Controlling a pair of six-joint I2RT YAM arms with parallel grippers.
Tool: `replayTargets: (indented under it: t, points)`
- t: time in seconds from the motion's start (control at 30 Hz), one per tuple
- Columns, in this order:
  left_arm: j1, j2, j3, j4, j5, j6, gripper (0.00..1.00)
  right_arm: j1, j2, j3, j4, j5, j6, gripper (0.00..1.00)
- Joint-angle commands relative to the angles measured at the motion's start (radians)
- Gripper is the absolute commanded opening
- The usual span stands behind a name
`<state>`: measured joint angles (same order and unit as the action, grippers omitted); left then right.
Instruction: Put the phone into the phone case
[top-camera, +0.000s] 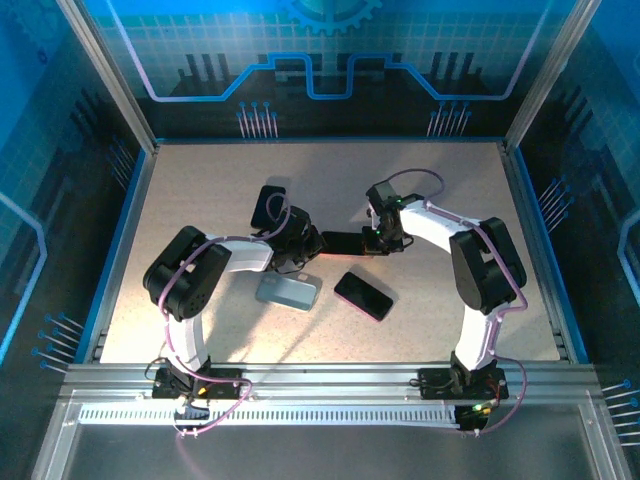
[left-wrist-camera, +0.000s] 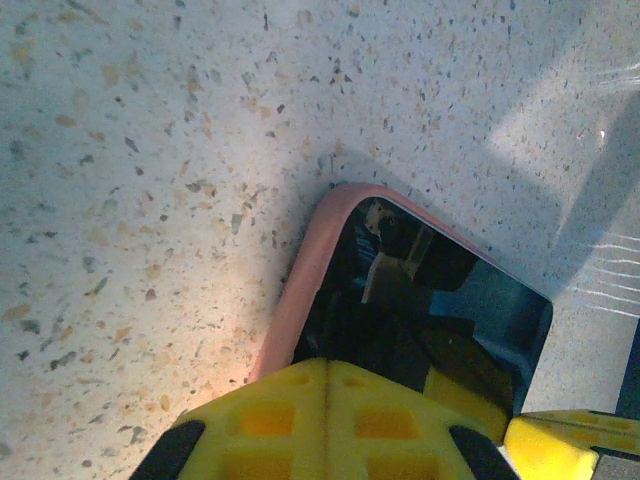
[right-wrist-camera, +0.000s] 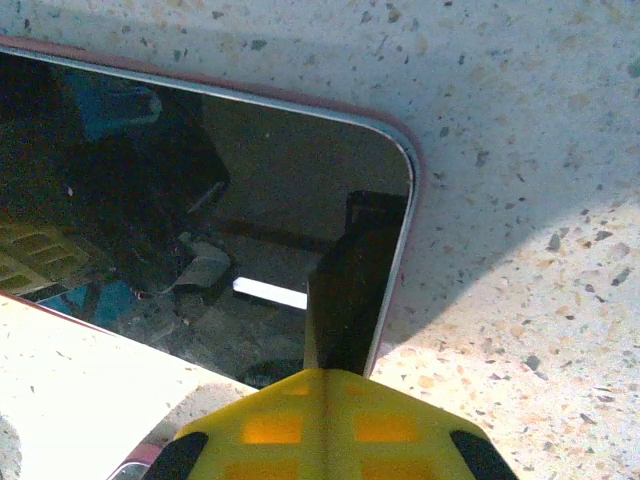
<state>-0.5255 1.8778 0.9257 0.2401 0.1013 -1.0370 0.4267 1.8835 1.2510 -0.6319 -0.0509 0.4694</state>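
Speckled table (right-wrist-camera: 520, 150), pink-rimmed phone (right-wrist-camera: 200, 200), glossy black

The surface (top-camera: 200, 190) is a beige, dark-speckled slab and is carrying four flat items near its middle. A pink-rimmed phone (top-camera: 345, 243) is lying flat on it, screen up, with its dark glass reflecting the rig overhead. Nearer the arm bases, a translucent case (top-camera: 287, 291) is lying flat on the left. A black phone (top-camera: 363, 295) is lying near it on the right, turned diagonally. The four items are resting apart from one another, none touching.
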Motion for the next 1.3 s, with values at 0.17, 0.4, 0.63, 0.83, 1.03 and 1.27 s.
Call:
replayTargets:
  t: [0.17,0.4,0.63,0.83,1.03,1.27]
  points:
    - [0.017,0.009,-0.023,-0.085,-0.042,0.024,0.0,0.091,0.153,-0.046,-0.024,0.029,-0.016,0.0]
    - [0.018,0.019,-0.021,-0.079,-0.035,0.022,0.0,0.154,0.22,-0.106,0.007,0.01,0.018,0.0]
    - [0.018,0.014,-0.026,-0.081,-0.039,0.023,0.0,0.164,0.256,-0.168,0.067,-0.068,0.065,0.0]
    - [0.022,0.018,-0.014,-0.093,-0.042,0.034,0.0,0.167,0.196,-0.198,0.082,-0.08,0.101,0.0]
    - [0.023,0.045,0.038,-0.117,-0.049,0.064,0.0,0.167,0.082,-0.266,0.148,-0.12,0.185,0.0]
    - [0.023,0.088,0.111,-0.152,-0.05,0.097,0.0,0.154,-0.044,-0.269,0.144,-0.099,0.219,0.0]
